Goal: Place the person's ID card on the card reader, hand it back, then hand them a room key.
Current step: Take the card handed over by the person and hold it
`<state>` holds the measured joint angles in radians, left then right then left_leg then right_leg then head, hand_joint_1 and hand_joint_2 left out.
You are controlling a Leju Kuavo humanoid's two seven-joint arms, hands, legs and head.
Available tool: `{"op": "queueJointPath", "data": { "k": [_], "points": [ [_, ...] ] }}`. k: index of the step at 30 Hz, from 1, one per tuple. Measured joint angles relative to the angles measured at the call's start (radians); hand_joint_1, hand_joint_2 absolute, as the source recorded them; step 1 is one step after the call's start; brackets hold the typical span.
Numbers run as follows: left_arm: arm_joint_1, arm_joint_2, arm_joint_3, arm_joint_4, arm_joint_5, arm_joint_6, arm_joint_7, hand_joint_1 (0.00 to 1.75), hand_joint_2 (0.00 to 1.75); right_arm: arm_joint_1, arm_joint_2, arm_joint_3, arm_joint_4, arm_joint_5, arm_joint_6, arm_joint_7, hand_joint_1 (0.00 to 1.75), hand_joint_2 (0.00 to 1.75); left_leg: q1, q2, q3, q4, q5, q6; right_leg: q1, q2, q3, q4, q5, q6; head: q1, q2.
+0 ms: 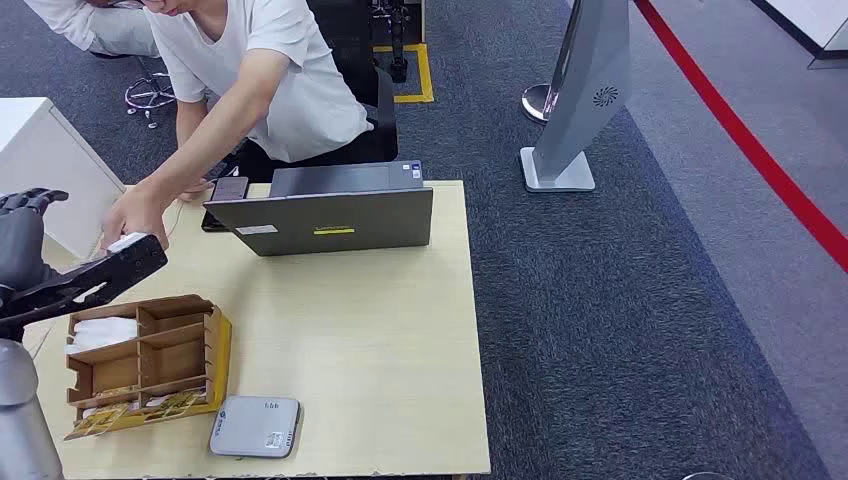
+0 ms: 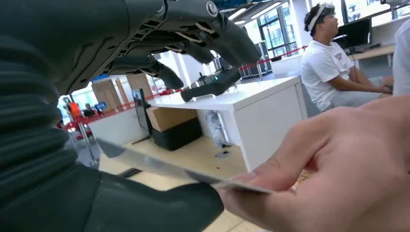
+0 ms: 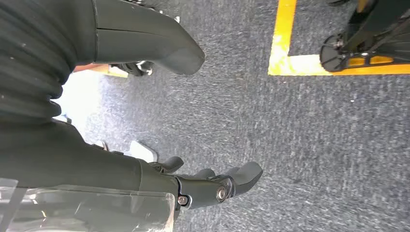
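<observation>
Thin pale flat ID card point(image 2: 159, 166) lay edge-on betw. L hand's point(image 2: 145, 96) thumb and spread fingers, ungripped; person's hand point(image 2: 348, 164) pinched far end. R hand point(image 3: 145, 111) hung empty, fingers apart.

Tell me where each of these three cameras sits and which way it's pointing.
Head view: high on the robot, looking down at the table; left hand enters at left.
Left wrist view: behind the left hand, facing the person's hand on a card.
Right wrist view: behind the hanging right hand, facing carpet.
Shared: head and left wrist views both show the left hand, card and person's hand.
</observation>
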<state>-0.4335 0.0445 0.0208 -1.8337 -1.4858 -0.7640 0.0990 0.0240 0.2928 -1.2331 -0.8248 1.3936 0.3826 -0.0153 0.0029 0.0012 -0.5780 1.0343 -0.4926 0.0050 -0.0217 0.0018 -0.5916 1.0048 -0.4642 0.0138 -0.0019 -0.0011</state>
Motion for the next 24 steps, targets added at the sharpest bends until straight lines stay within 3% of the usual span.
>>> {"op": "queueJointPath", "data": {
  "k": [6,16,20,24],
  "points": [
    [-0.016,0.025,-0.018,0.015,-0.046,-0.049,0.011,1.75,1.75,-0.002,0.005,-0.02,-0.017,0.03,0.02,-0.006,0.0,1.75,0.0,0.0,0.0,0.0,0.0,0.0,0.0,0.0,0.0,0.0,0.0,0.0,0.0,0.0],
    [-0.024,0.05,-0.038,0.028,-0.041,-0.043,-0.016,1.75,1.75,-0.002,0.008,-0.036,-0.031,0.047,0.033,-0.013,0.0,1.75,0.0,0.0,0.0,0.0,0.0,0.0,0.0,0.0,0.0,0.0,0.0,0.0,0.0,0.0],
    [-0.005,0.062,-0.065,0.019,-0.024,0.074,-0.039,1.75,1.75,-0.001,0.009,-0.042,-0.034,0.037,0.039,-0.024,0.0,1.75,0.0,0.0,0.0,0.0,0.0,0.0,0.0,0.0,0.0,0.0,0.0,0.0,0.0,0.0],
    [0.072,0.06,-0.11,-0.053,0.004,0.255,-0.062,1.75,1.75,0.002,0.011,-0.041,-0.032,-0.025,0.017,-0.016,0.0,1.75,0.0,0.0,0.0,0.0,0.0,0.0,0.0,0.0,0.0,0.0,0.0,0.0,0.0,0.0]
  ]
}}
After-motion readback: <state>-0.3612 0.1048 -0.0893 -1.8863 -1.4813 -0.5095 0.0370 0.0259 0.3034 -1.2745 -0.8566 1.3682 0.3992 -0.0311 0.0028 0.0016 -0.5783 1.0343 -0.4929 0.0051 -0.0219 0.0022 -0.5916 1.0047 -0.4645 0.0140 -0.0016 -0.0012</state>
